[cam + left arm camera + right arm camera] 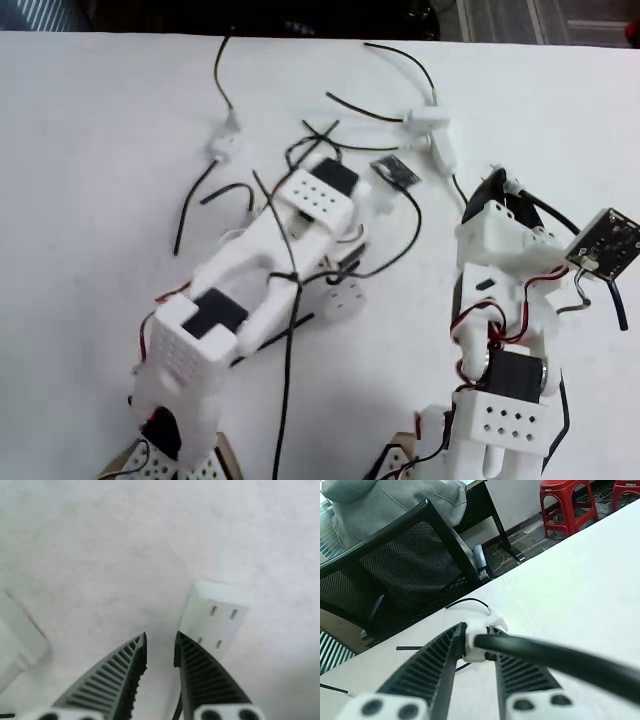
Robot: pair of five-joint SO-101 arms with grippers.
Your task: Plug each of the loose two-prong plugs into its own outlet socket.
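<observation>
High view. The white desk [90, 200] carries both arms. The left arm [250, 265] runs from 7 o'clock up toward the centre. The right arm [500, 250] stands folded at 4 o'clock.

Left wrist view. The left claw [160, 640] points down at the desk, its two ribbed fingers parted by a narrow gap through which the bare desk surface shows. It grips no object. The white outlet socket [215, 620] lies flat on the desk just beside one fingertip, with two pairs of slots visible on its face. Whether the finger touches the socket cannot be told. A second white body [20, 645] lies well apart on the other side of the claw, too blurred to identify.

Right wrist view. The right claw [480, 626] is raised above the desk and closed on a white plug [472, 650], which is pinched between the fingertips. The plug's thick black cable [555, 655] trails back across one finger. A black mesh chair [405, 565] stands beyond the desk edge.

High view, smaller items. A pair of white plugs [432, 125] lies at 1 o'clock from the desk centre, just beside one another. A plug [225, 140] already joined to an outlet socket lies at 11 o'clock. Thin black cables [190, 205] trail from these plugs across the desk, and several cross over the left arm.
</observation>
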